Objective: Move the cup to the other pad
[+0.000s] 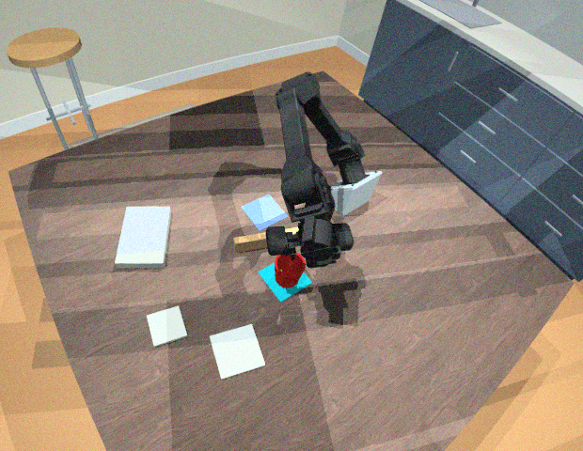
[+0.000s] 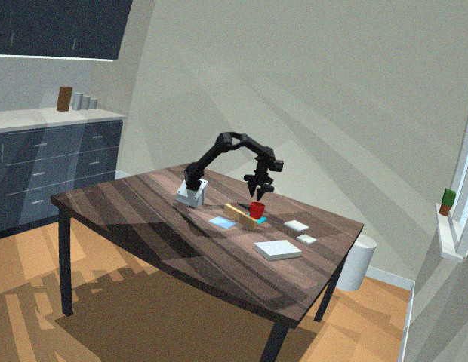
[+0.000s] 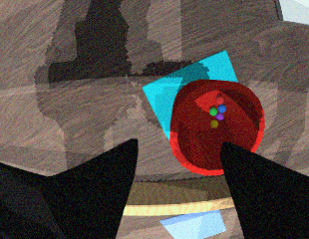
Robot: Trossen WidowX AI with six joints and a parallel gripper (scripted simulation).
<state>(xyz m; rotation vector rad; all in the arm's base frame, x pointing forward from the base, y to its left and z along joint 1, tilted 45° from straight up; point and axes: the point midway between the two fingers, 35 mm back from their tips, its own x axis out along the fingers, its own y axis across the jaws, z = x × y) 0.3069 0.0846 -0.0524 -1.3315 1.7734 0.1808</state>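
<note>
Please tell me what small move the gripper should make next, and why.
Probably rise straight up, keeping open: the gripper hangs above the red cup, which stands upright on the cyan pad, marbles inside.

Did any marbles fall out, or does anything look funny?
Nothing looks spilled or broken. The red cup sits upright on the cyan pad. Little colored marbles are inside, and I see none outside. The open gripper is above the cup.
</note>
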